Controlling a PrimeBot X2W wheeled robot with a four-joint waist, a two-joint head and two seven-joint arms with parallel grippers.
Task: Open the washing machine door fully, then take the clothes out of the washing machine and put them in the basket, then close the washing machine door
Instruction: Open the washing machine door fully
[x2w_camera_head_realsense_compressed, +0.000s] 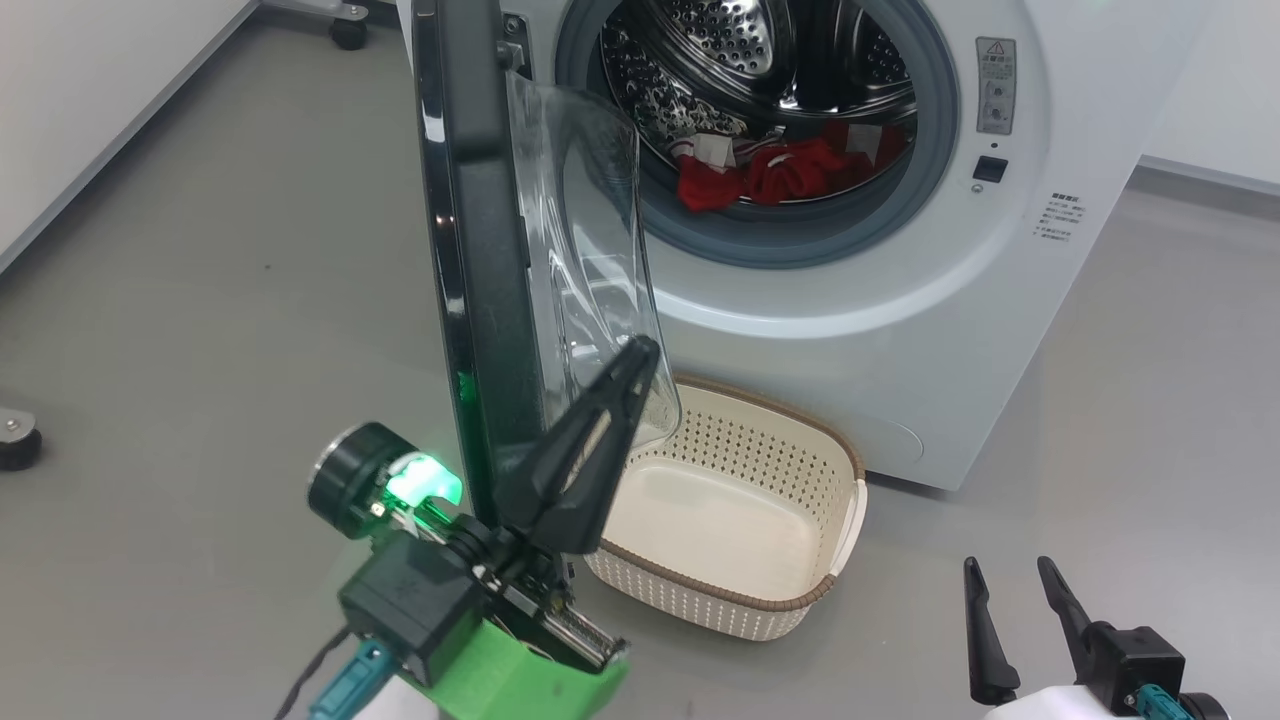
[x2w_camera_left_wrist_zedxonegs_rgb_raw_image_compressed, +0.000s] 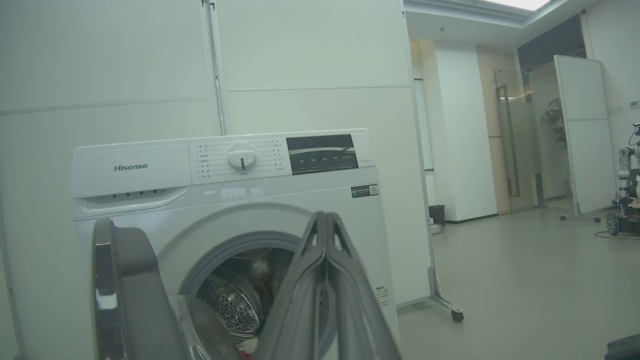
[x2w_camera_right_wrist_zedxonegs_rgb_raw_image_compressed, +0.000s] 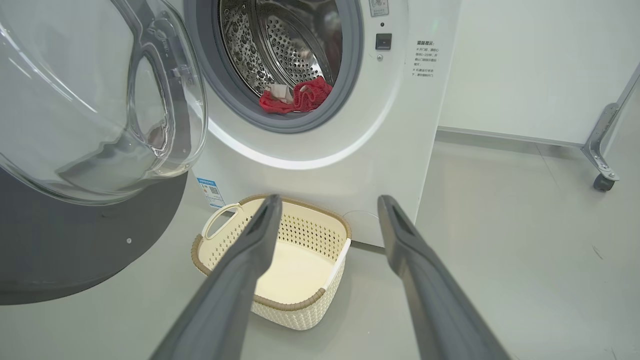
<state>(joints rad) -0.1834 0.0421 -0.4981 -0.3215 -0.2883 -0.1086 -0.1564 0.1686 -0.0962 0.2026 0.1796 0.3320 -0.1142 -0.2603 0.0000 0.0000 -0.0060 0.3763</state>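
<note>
The white washing machine (x2w_camera_head_realsense_compressed: 850, 330) stands with its round black door (x2w_camera_head_realsense_compressed: 475, 250) swung out roughly square to the front, its clear glass bowl (x2w_camera_head_realsense_compressed: 590, 240) facing right. Red clothes (x2w_camera_head_realsense_compressed: 780, 175) with white patches lie low in the steel drum, also in the right wrist view (x2w_camera_right_wrist_zedxonegs_rgb_raw_image_compressed: 300, 97). The cream basket (x2w_camera_head_realsense_compressed: 700, 590) sits empty on the floor below the opening. My left gripper (x2w_camera_head_realsense_compressed: 640, 352) is shut on nothing, its tips by the bowl's lower edge on the door's inner side. My right gripper (x2w_camera_head_realsense_compressed: 1008, 570) hangs open to the right of the basket (x2w_camera_right_wrist_zedxonegs_rgb_raw_image_compressed: 280, 300), holding nothing.
Grey floor lies all around. A caster (x2w_camera_head_realsense_compressed: 350, 35) stands left of the machine and another foot (x2w_camera_head_realsense_compressed: 15, 440) at the far left. A wheeled partition's caster (x2w_camera_right_wrist_zedxonegs_rgb_raw_image_compressed: 602, 182) is to the right. Another robot (x2w_camera_left_wrist_zedxonegs_rgb_raw_image_compressed: 625, 200) stands far off across the room.
</note>
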